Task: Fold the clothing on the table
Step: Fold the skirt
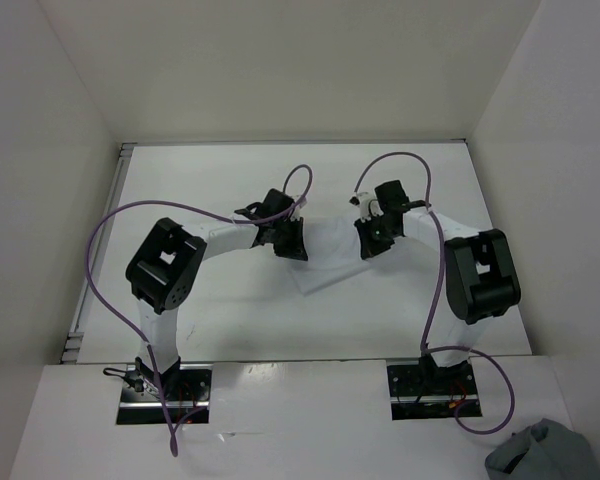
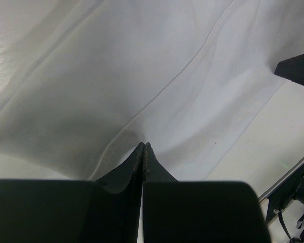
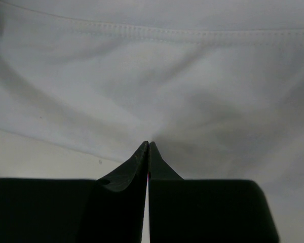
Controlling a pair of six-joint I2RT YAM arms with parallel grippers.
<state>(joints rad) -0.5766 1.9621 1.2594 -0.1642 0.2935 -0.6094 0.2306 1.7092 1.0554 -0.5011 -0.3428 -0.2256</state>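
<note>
The clothing (image 1: 325,262) sits about the middle of the table (image 1: 230,320), a little nearer the far edge than the near one, with one loose corner pointing toward the near edge. It is thin, plain white and creased. In the left wrist view a stitched seam runs diagonally across it (image 2: 167,76), and in the right wrist view a hemmed edge crosses the top (image 3: 192,91).

It looks light and limp: it will sag and slide where nothing holds it, and it will not keep a crease unless it is laid flat. Hems and corners seem the best places to grip, since the doubled fabric there gives the fingers more to bite on.

The left gripper (image 1: 288,240) is clenched, its tips (image 2: 144,147) meeting on a pucker of cloth beside the seam. The right gripper (image 1: 372,238) is likewise clamped, with folds fanning out from its tips (image 3: 148,144). Each appears to pinch the cloth, one at each side.

A grey-blue cloth bundle (image 1: 545,455) lies off beyond the near right corner, well apart.
</note>
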